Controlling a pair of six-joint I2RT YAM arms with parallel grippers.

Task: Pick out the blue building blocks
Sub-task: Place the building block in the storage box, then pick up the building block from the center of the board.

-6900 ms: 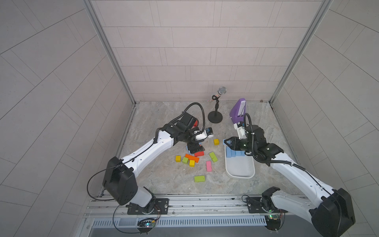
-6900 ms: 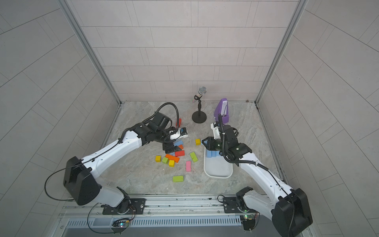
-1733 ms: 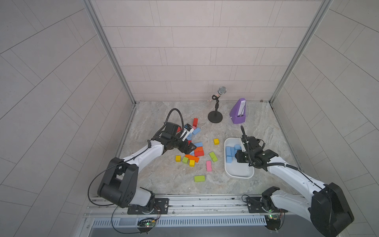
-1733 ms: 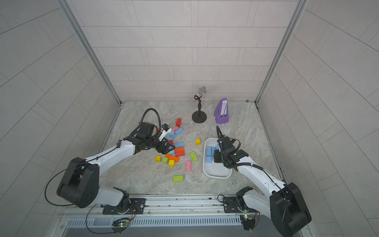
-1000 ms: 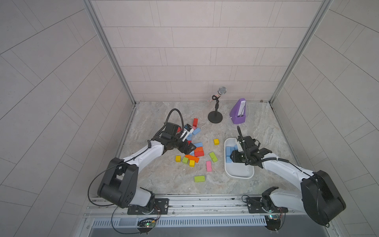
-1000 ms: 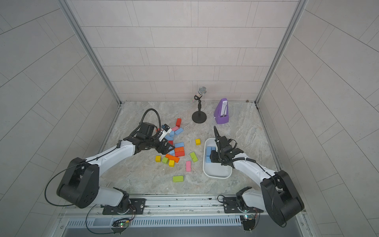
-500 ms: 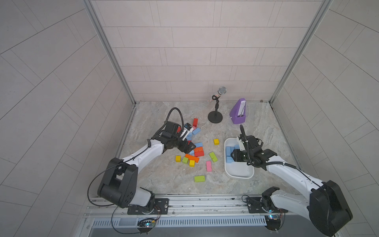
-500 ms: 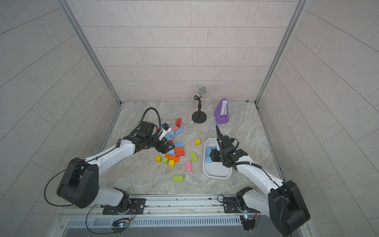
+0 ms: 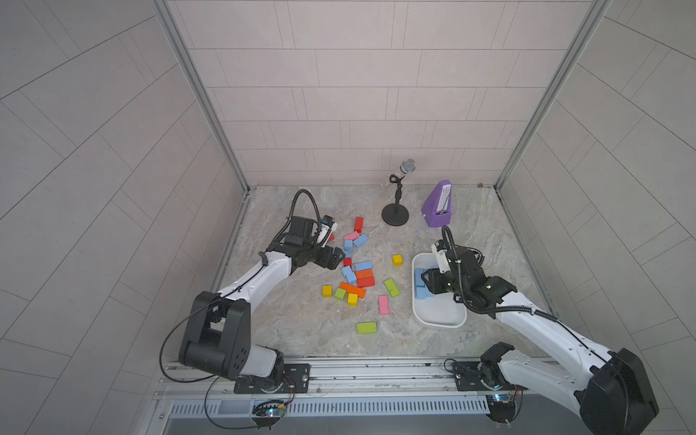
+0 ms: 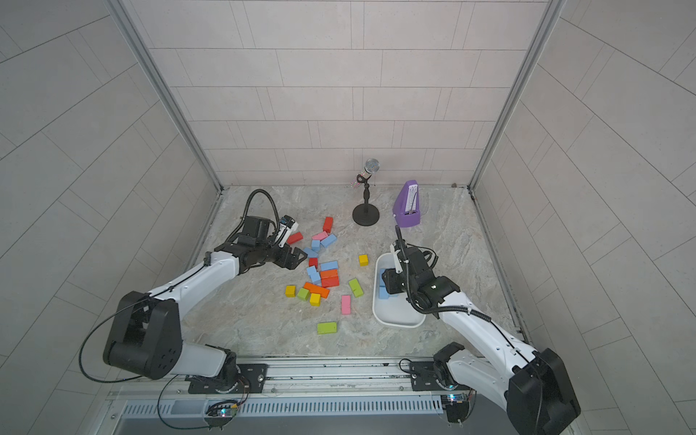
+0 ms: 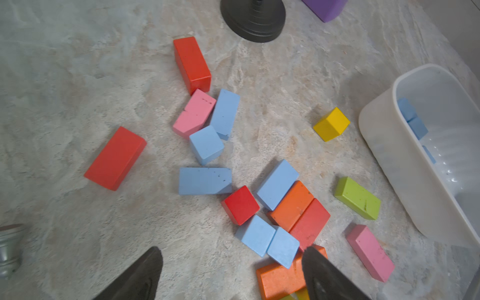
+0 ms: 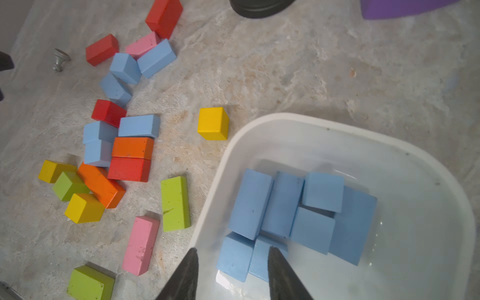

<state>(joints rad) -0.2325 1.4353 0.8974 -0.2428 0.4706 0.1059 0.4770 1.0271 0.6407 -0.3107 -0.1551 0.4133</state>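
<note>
Several blue building blocks [image 11: 205, 180] lie among the coloured pile left of centre, also seen in both top views [image 9: 360, 240] [image 10: 328, 240]. More blue blocks [image 12: 298, 215] sit inside the white tray [image 12: 259, 124] [image 9: 438, 324]. My left gripper [image 11: 232, 255] [image 9: 337, 260] is open low at the pile's left edge, two blue cubes [image 11: 268, 240] just ahead near one finger. My right gripper [image 12: 232, 253] [image 9: 427, 280] hangs over the tray's left wall, jaws apart, one finger outside the wall, one over the blue blocks, gripping nothing.
Red, orange, yellow, green and pink blocks [image 9: 364, 281] mix with the blue ones. A black microphone stand [image 9: 395, 216] and purple metronome [image 9: 438, 205] stand at the back. A small silver knob [image 12: 60, 60] lies near the left arm. Walls close three sides.
Over the last second the right gripper shifted slightly over the tray's near-left part. The left gripper moved left and back to the pile's left side, jaws barely wider. No block has moved.
</note>
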